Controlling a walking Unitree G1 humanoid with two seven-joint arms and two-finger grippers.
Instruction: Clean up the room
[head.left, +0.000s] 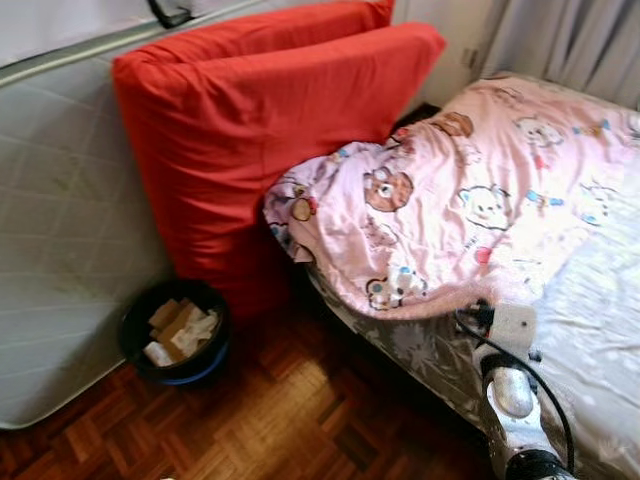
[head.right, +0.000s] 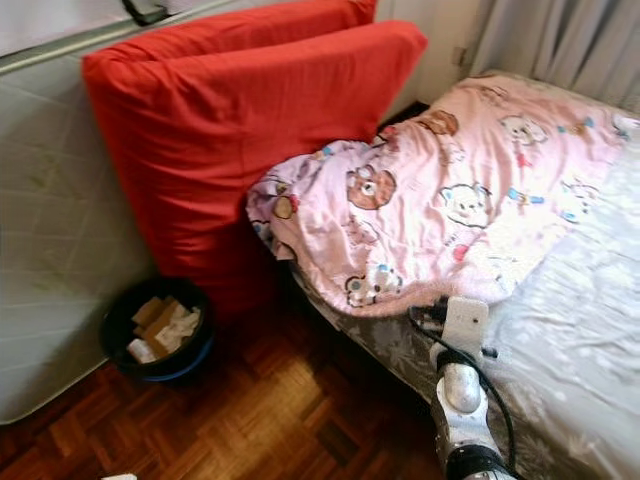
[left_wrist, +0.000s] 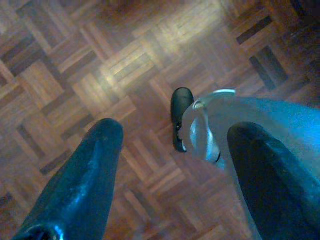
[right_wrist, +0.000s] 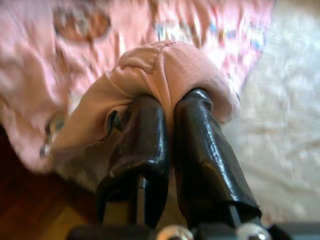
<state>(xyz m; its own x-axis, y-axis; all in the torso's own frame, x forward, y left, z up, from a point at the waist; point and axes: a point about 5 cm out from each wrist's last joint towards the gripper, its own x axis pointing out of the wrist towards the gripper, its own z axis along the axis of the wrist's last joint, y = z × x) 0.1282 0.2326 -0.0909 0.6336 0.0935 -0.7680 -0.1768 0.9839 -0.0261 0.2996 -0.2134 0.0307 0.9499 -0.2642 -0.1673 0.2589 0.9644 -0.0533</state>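
At the near edge of the low bed (head.left: 600, 330), the right gripper (right_wrist: 167, 107) has its two black fingers clamped on a bunched fold of the pink cartoon-bear blanket (head.left: 470, 200). The fold bulges out past the fingertips, and the silver right arm (head.left: 510, 400) reaches up to it from below, a black cable looping alongside it. The blanket lies rumpled across the head half of the bed, its corner hanging over the side toward the dark parquet floor (head.left: 290, 410); the pale patterned sheet beside it is bare.

Just beside the blanket's hanging corner, two big red cushions (head.left: 270, 130) lean upright, crowding the head of the bed. To their left a grey quilted mattress (head.left: 60, 230) stands on its edge. On the floor at its foot, against the cushions, sits a round dark bin (head.left: 176, 330) holding cardboard and paper scraps. Grey curtains (head.left: 570, 40) hang behind the bed.

The left gripper (left_wrist: 170, 155) hangs over the parquet, fingers spread and holding nothing.
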